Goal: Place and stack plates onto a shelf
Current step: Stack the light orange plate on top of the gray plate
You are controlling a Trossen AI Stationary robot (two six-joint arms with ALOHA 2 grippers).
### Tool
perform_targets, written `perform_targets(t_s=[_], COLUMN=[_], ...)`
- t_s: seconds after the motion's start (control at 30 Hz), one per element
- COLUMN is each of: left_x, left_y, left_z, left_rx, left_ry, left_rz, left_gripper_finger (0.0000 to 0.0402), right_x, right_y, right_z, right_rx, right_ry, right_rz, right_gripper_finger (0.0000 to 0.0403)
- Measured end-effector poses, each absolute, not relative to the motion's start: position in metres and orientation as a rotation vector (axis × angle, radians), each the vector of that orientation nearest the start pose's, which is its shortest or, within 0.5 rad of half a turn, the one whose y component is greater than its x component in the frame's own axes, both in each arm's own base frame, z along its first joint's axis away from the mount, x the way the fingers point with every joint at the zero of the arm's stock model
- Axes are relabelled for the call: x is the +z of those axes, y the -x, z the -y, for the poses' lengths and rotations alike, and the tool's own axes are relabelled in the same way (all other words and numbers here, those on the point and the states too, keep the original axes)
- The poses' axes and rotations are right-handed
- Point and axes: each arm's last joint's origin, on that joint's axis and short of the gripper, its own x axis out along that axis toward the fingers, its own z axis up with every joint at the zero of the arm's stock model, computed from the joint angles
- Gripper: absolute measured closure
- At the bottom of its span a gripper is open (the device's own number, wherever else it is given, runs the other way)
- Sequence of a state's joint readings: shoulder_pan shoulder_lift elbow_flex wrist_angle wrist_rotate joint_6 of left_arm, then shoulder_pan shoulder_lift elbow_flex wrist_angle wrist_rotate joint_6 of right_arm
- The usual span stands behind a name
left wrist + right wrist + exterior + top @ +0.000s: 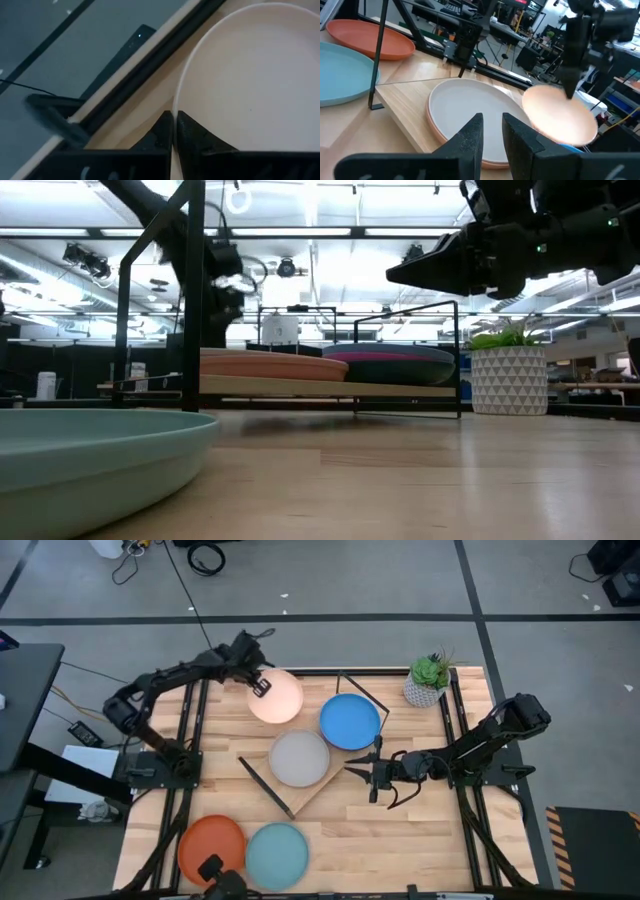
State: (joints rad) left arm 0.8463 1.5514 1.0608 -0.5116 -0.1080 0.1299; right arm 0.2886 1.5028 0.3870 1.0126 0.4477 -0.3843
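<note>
The shelf (316, 790) lies slantwise mid-table. On it sit a pale grey plate (299, 758), stacked on a salmon one (436, 131), and a blue plate (350, 721). My left gripper (260, 686) is shut on a cream plate (277, 698) beyond the shelf's far-left edge. My right gripper (366, 778) hovers open, just right of the grey plate and touching nothing. An orange plate (212, 845) and a light blue plate (277, 855) rest flat on the near table. The low view shows magenta and teal plates (390, 360) stacked on the shelf. My left gripper pinches the cream plate's rim (175, 106) between its two fingers (192, 135) on the plate's far-left side. The fingers reach in from the table's far left, slanting down. In the right wrist view the plate (560, 117) hangs tilted, lifted above the table.
A potted plant (428, 680) stands at the table's far right corner. The shelf's thin black rod frame (265, 785) rises around the board. Bare tabletop lies near and right of the shelf (400, 840). Black table rails (190, 740) run along both sides.
</note>
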Motion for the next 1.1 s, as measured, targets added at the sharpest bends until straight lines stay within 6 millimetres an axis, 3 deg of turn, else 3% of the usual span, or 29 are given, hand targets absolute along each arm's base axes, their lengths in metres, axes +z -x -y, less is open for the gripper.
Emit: perform_targets(t_s=[0.2,0.37,0.7,0.93,1.1], left_x=[0.272,0.286,0.272,0.257,0.249], left_y=[-0.197,-0.199,-0.245,-0.265,-0.271], left_z=[-0.224,-0.209,-0.147,-0.105,-0.09], left_rx=[0.73,0.544,0.256,0.221,0.246], left_ry=[0.267,0.325,0.253,0.195,0.13], left_rz=[-0.967,-0.904,-0.951,-1.009,-0.998], left_gripper_finger=[0.0387,0.0387,0.0387,0.0383,0.0383], right_x=[0.164,0.164,0.164,0.164,0.164], right_y=[-0.25,-0.25,-0.25,-0.25,-0.25], right_z=[-0.061,-0.061,-0.06,-0.06,-0.06], right_rx=[-0.139,-0.137,-0.143,-0.143,-0.143], right_ry=[0.404,0.404,0.403,0.4,0.398], right_rz=[-0.123,-0.122,-0.123,-0.122,-0.117], right_gripper_finger=[0.0325,0.0325,0.0325,0.0325,0.0325])
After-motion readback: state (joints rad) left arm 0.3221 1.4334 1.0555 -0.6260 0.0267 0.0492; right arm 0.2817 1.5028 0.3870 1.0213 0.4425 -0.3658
